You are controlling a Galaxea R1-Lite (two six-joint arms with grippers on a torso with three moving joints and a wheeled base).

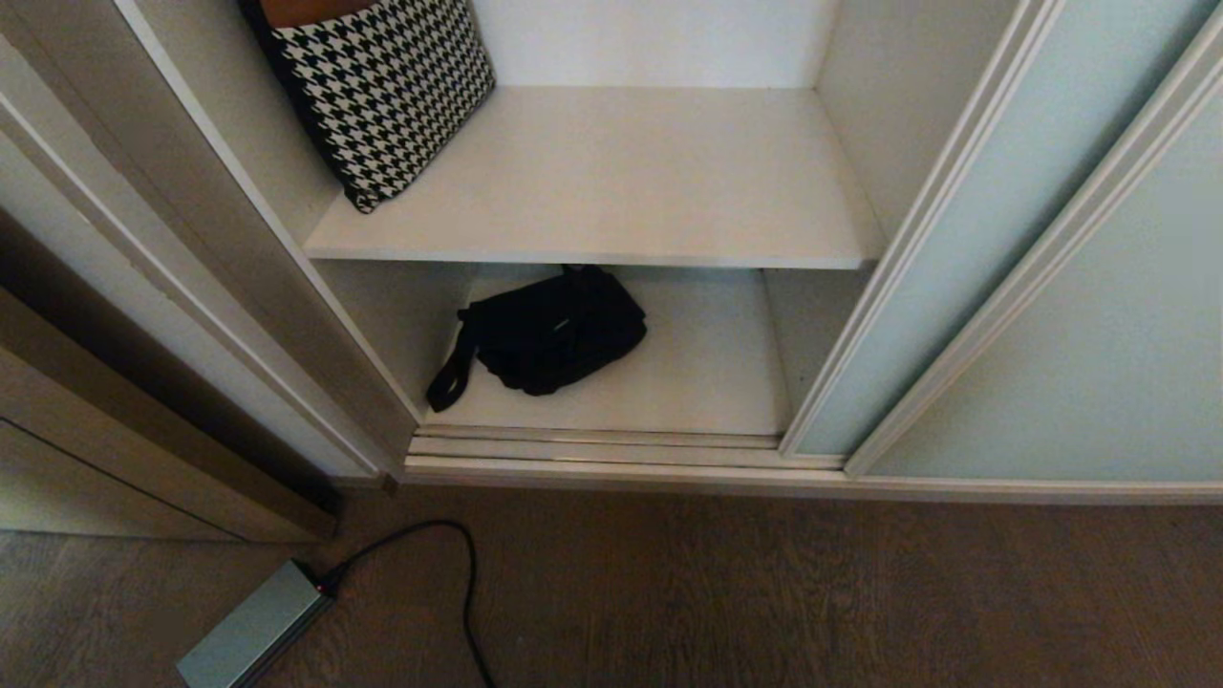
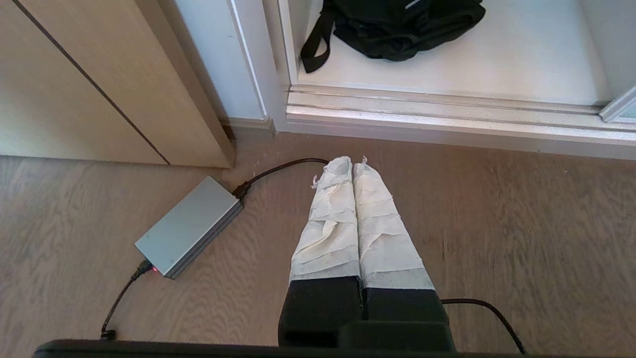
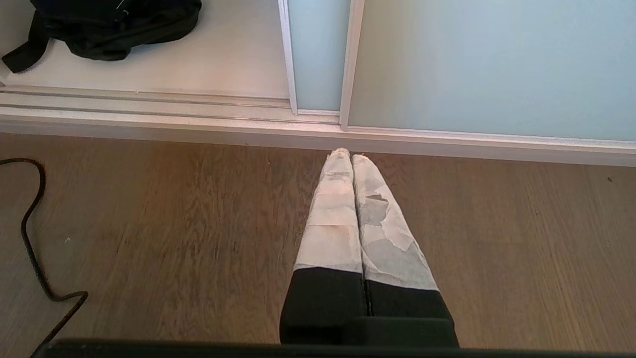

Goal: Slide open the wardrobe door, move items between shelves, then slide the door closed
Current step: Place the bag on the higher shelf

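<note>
My left hand point(image 2: 353, 164) is clenched on nothing, its taped fingers point(image 2: 328, 223) pressed together above the wooden floor point(image 2: 497, 223). Ahead of it, past the grooved floor track point(image 2: 447, 112), a black strapped bag point(image 1: 545, 330) lies on the bottom shelf point(image 1: 707, 382); a grey power brick point(image 2: 189, 226) sits on the floor near its outer side. My right hand point(image 3: 351, 155) is also clenched and empty, pointing at the foot of the sliding wardrobe door point(image 3: 318, 54), which stands open. A houndstooth bag point(image 1: 382, 86) leans on the upper shelf point(image 1: 621, 182).

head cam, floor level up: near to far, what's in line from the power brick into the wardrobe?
Grey power brick on the floor → grooved floor track → black bag on the bottom shelf → upper shelf with the houndstooth bag.
</note>
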